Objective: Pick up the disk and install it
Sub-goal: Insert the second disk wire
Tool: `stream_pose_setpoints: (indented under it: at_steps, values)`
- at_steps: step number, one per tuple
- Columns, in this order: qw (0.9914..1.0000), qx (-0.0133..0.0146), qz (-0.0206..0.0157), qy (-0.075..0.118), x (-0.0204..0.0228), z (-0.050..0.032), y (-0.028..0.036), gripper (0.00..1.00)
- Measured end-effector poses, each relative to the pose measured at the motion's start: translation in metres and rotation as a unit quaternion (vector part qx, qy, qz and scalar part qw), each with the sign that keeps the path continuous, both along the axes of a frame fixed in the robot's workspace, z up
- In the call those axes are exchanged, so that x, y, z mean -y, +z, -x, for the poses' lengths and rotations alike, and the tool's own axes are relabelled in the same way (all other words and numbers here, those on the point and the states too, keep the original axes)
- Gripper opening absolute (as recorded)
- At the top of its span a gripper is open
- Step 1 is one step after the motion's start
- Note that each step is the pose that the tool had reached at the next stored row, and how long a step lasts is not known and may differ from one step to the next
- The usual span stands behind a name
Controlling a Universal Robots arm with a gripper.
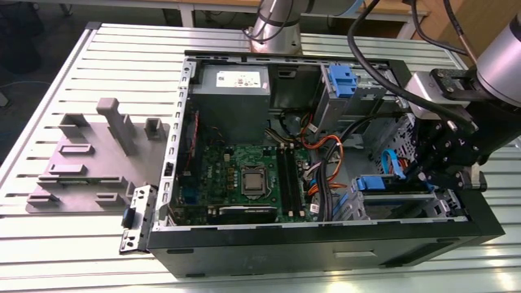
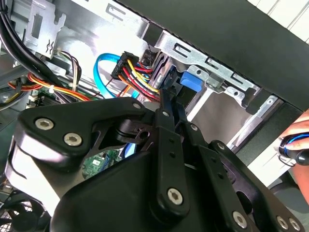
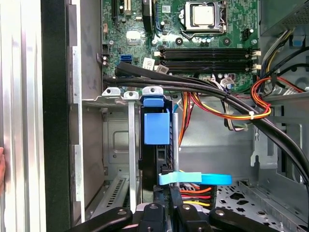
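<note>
The big black computer case (image 1: 326, 244) lies open on a table made of pale metal slats (image 1: 49, 79). Inside it sits a green board (image 1: 244, 177) with lots of wires. The robot's black gripper (image 1: 443, 162) reaches down into the case on the exterior view's right. It is just above a metal cage (image 1: 391, 204) near the front of the case. The disk (image 1: 379, 184) sits in that cage, and its blue plastic frame sticks out. In the first wrist view, the disk (image 3: 157, 128) stands on its edge in a slot of the cage, right ahead of the gripper (image 3: 166, 212). The two fingers are pressed close together, with their tips at the end of the disk. It is hard to tell if they really grip it. A grey block with slots (image 1: 89, 159) lies on the table on the exterior view's left.
</note>
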State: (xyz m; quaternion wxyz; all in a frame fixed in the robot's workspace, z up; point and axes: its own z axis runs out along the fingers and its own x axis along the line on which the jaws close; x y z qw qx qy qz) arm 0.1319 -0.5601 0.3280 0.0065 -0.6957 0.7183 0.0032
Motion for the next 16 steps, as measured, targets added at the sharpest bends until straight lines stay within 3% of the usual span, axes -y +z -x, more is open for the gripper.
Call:
stream_pose_setpoints:
  at_steps: [7,8,11,16]
  values:
    - [1.00000,0.0000,-0.0007,0.000,0.0000,0.0000,-0.0008,0.18]
    - [1.00000,0.0000,-0.0006,0.000,0.0000,0.0000,-0.0007,0.24]
    - [1.00000,0.0000,-0.0001,0.000,0.0000,0.0000,0.0001,0.24]
    - [1.00000,0.0000,-0.0003,0.000,0.0000,0.0000,0.0086,0.24]
